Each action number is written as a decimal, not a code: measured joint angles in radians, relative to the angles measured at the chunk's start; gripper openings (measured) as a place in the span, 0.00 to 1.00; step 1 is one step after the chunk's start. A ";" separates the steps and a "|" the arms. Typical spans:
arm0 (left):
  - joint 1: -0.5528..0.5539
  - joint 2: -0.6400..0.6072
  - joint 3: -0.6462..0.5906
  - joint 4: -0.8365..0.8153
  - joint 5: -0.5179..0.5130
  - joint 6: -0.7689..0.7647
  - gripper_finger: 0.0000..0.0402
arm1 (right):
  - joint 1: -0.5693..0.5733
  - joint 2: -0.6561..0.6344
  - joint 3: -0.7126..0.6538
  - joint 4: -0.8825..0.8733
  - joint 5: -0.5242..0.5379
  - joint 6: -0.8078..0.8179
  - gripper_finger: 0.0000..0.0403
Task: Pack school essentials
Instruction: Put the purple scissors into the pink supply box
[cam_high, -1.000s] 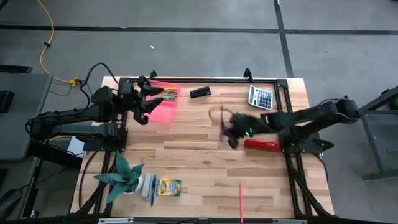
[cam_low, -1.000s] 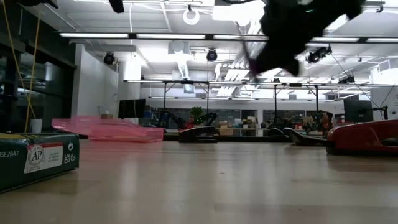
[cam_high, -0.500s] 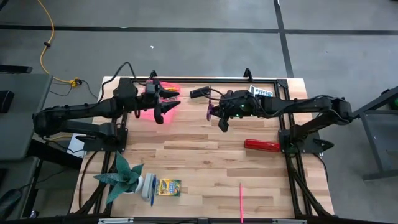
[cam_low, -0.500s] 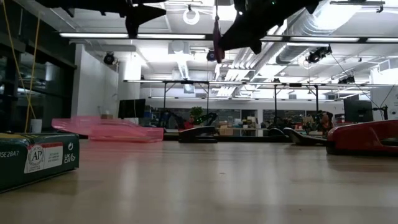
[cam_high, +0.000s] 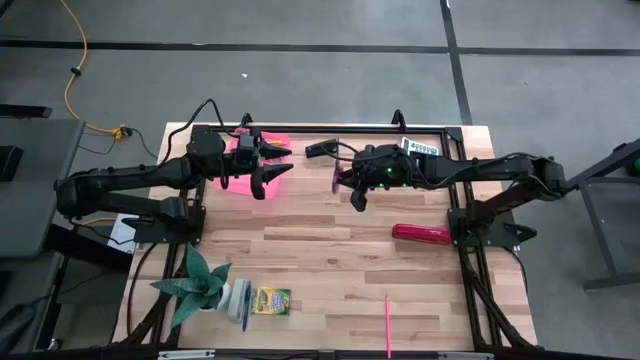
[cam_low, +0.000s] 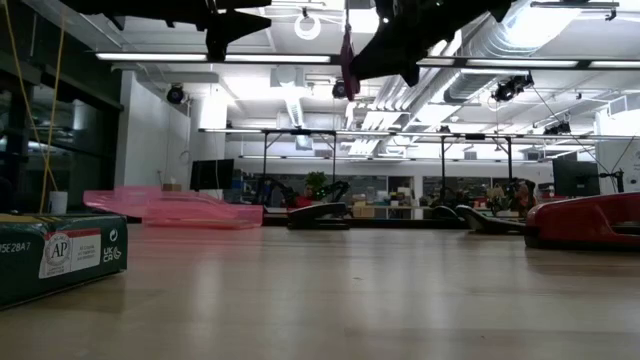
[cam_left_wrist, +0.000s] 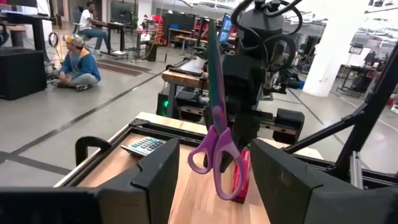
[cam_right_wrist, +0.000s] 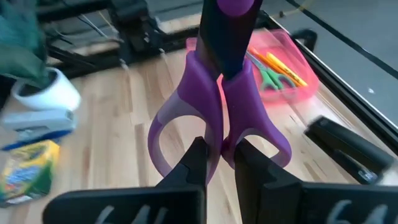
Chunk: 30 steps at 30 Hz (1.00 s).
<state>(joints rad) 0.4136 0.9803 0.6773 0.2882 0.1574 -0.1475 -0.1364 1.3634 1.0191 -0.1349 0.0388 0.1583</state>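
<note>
One pair of purple-handled scissors hangs in the air at about 12 o'clock over the table, pinched at the handle by the closed fingers of the right gripper. One pink case lies at 11 o'clock, partly covered by the left gripper, whose fingers are spread and hold nothing. Inside the case, the green-handled scissors and orange and yellow pencils show clearly only in the right wrist view. One crayon box lies at 7 o'clock, one pink pencil at 5 o'clock. A blue pen is hard to make out beside the box.
</note>
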 joint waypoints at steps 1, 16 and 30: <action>-0.006 0.007 0.000 0.006 0.000 -0.007 0.46 | 0.000 0.005 0.000 0.027 -0.018 0.000 0.04; -0.090 0.306 0.121 0.091 -0.100 -0.058 0.46 | 0.041 0.254 0.226 -0.032 0.118 0.080 0.04; -0.088 0.315 0.130 0.071 -0.230 -0.035 0.35 | 0.052 0.272 0.278 -0.096 0.205 0.133 0.04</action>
<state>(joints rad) 0.3252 1.2957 0.8078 0.3588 -0.0723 -0.1824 -0.0840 1.6352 1.2968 -0.2306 0.2441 0.2910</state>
